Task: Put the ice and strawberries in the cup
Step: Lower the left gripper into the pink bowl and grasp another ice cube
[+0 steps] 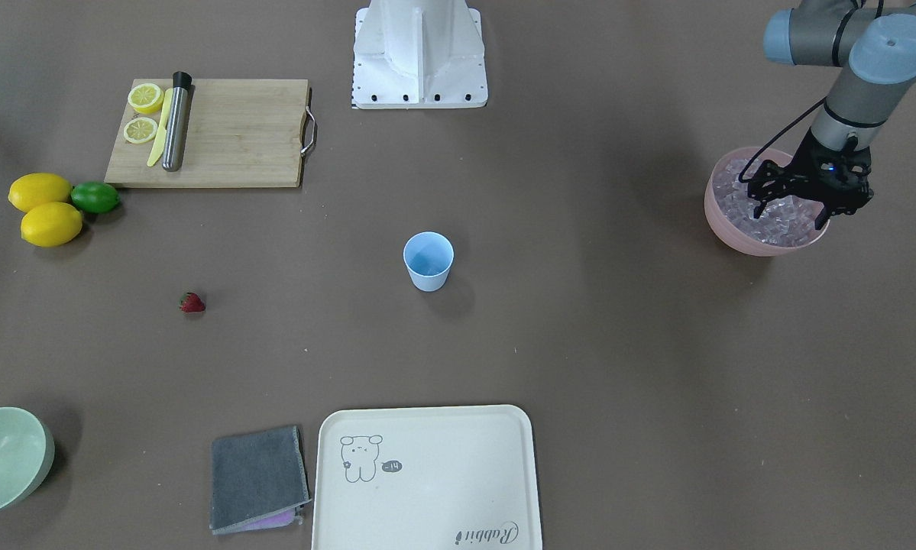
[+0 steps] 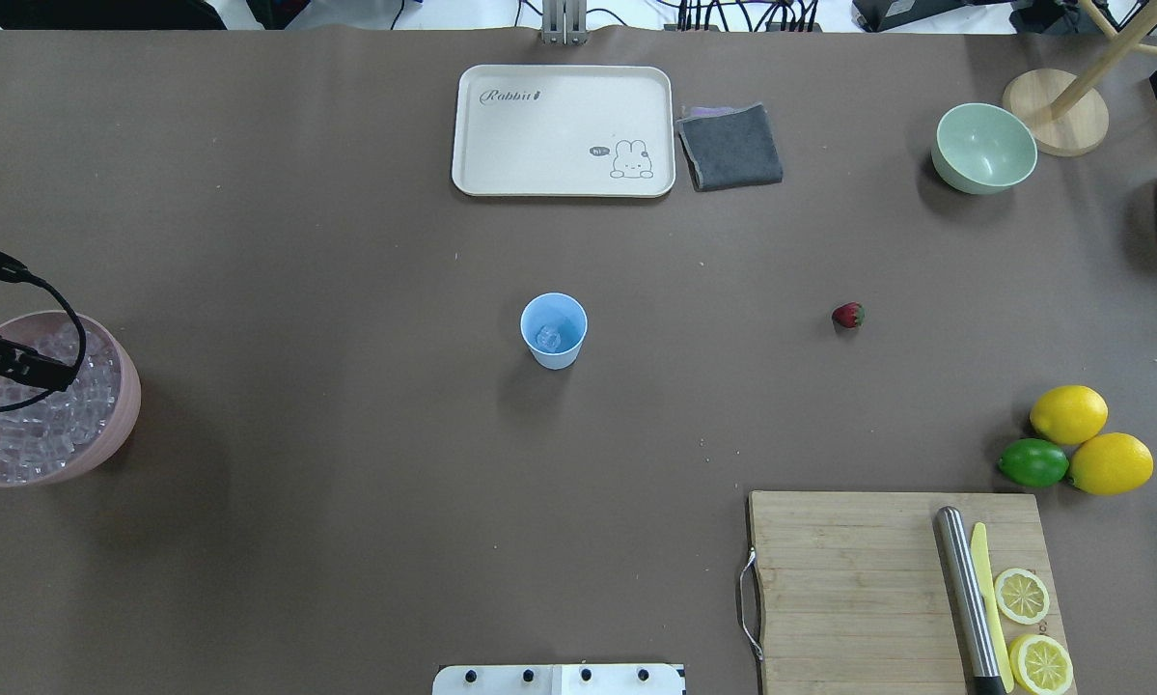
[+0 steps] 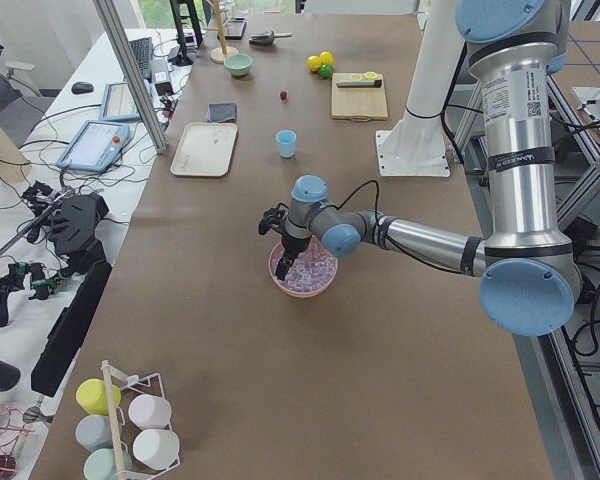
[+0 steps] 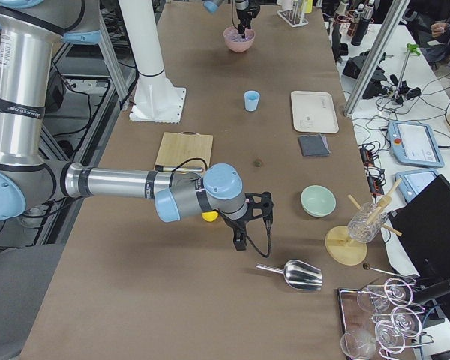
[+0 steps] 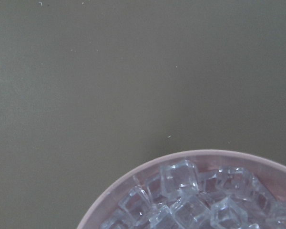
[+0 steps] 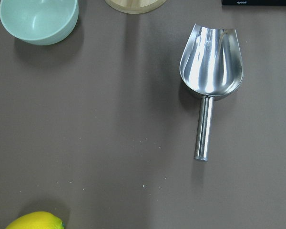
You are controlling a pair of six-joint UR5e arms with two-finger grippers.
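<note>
The left end effector is hanging spread open over the ice in the pink bowl. The cup is standing mid-counter, with the strawberry lying well apart. The right end effector is open.

Our left arm extended far out to own left side, forearm near level in side view, wrist bent down. Our left gripper points down, jaws spread wide, both black fingers angled outward, small blue light on its body.

Our right arm held low, out to own right side, forearm near level. Our right gripper hangs down off wrist, shows only in side view; jaws stand open.
</note>
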